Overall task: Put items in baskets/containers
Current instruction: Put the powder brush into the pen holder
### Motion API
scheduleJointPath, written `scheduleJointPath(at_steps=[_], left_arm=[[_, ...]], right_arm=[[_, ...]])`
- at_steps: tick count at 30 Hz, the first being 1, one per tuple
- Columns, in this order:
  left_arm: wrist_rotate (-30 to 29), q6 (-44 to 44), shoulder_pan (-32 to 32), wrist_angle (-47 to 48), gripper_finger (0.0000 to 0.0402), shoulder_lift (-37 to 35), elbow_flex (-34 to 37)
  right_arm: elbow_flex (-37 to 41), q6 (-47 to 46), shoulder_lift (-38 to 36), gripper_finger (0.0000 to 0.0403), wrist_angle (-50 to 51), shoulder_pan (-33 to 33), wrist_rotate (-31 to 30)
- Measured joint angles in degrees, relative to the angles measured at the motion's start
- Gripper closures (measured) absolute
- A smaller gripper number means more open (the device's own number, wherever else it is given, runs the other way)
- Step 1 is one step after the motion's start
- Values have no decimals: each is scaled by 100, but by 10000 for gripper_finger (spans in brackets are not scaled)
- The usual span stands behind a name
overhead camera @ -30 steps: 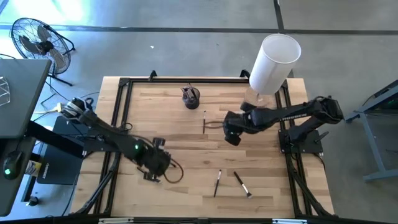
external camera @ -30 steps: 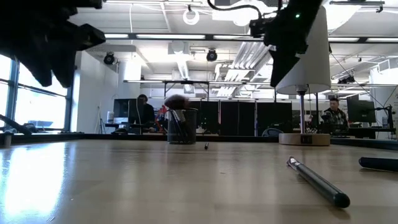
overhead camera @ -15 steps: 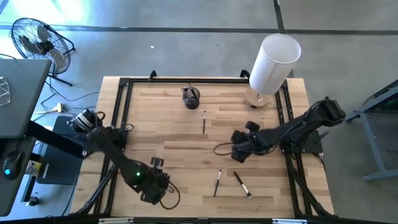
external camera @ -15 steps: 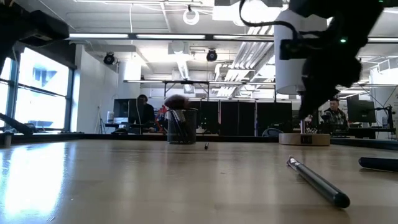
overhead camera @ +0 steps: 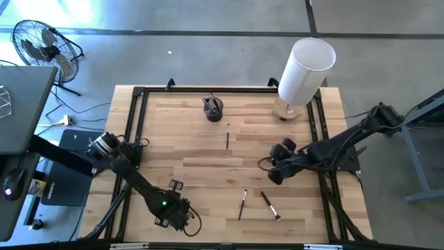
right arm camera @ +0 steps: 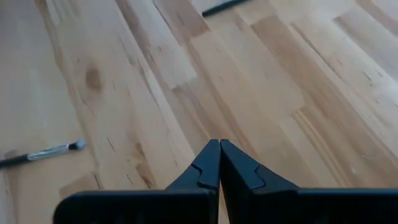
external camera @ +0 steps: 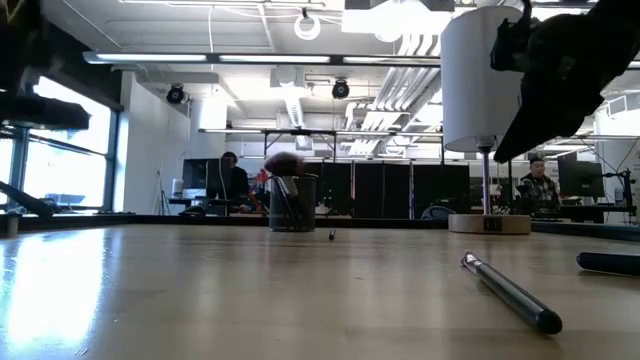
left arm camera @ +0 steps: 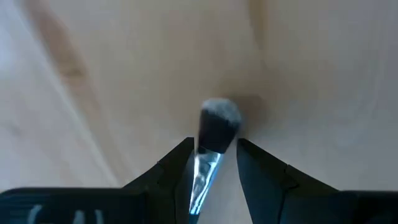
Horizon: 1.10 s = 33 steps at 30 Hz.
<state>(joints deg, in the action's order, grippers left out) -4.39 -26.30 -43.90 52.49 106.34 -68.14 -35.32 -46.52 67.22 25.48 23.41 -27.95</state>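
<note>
The black mesh cup (overhead camera: 214,107) stands near the table's far edge with several brushes upright in it, and it also shows in the low view (external camera: 293,203). Four brushes lie flat on the wood: one (overhead camera: 227,134) near the cup, two (overhead camera: 243,203) (overhead camera: 270,205) by the near edge and one under my left gripper. My left gripper (overhead camera: 179,215) is at the near edge, part open around a brush (left arm camera: 214,124). My right gripper (overhead camera: 275,172) is right of centre, shut and empty (right arm camera: 219,149). My left gripper has a brush between its two open fingers at the silver ferrule (left arm camera: 206,168), just behind the bristles. The dark, pale-tipped head (left arm camera: 219,118) lies on the table at the fingertips. The handle is hidden behind the fingers.
A tall white cylinder (overhead camera: 305,69) stands on its base at the far right corner. A black frame (overhead camera: 132,132) runs along the table's edges. Bare wood lies in the middle, between the two arms. A fan (overhead camera: 41,45) and a monitor stand off the table's left side.
My left gripper has moved toward the table's near edge. My right gripper has drawn away from the cup's side of the table, toward the right and the near edge.
</note>
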Motion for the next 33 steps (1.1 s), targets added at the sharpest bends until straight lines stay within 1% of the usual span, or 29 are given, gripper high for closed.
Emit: scheduleJointPath(at_steps=[6, 9, 11, 12, 13, 16, 19, 23, 24, 27, 28, 30, 33], left_arm=[[9, -95, 11, -43, 290, 140, -17], [281, -90, 191, -217, 322, 142, -2], [424, -100, 337, -293, 363, 142, -8], [446, -114, 406, -515, 380, 140, -46], [426, -173, 481, -637, 388, 146, -98], [381, -440, 776, -588, 385, 161, -184], [344, -293, 1201, -741, 396, 193, -396], [-236, 262, 1911, -749, 397, 126, -797], [-339, 502, 2121, -760, 398, 72, -920], [-474, 1360, 2777, -1227, 399, -84, -1256], [-486, 1675, 3029, -1350, 399, -150, -1349], [-321, 2216, 3520, -2046, 400, -257, -1484], [65, 2780, 4244, -3012, 400, -624, -1352]], right_arm=[[141, 39, -532, 402, 21, -4, -223], [148, 137, -636, 400, 107, -4, -309], [148, 202, -660, 399, 129, -4, -317], [148, 234, -660, 399, 131, -4, -317], [148, 291, -660, 400, 130, -4, -318], [148, 326, -660, 402, 133, -4, -317], [148, 347, -658, 399, 122, -4, -304], [148, 347, -658, 401, 38, -4, -273], [148, 343, -658, 401, 9, -4, -252], [148, 278, -658, 400, -19, -4, -184], [148, 218, -658, 399, -20, -4, -173], [148, 151, -658, 399, -20, -3, -149], [148, 70, -658, 401, -17, -2, -127]])
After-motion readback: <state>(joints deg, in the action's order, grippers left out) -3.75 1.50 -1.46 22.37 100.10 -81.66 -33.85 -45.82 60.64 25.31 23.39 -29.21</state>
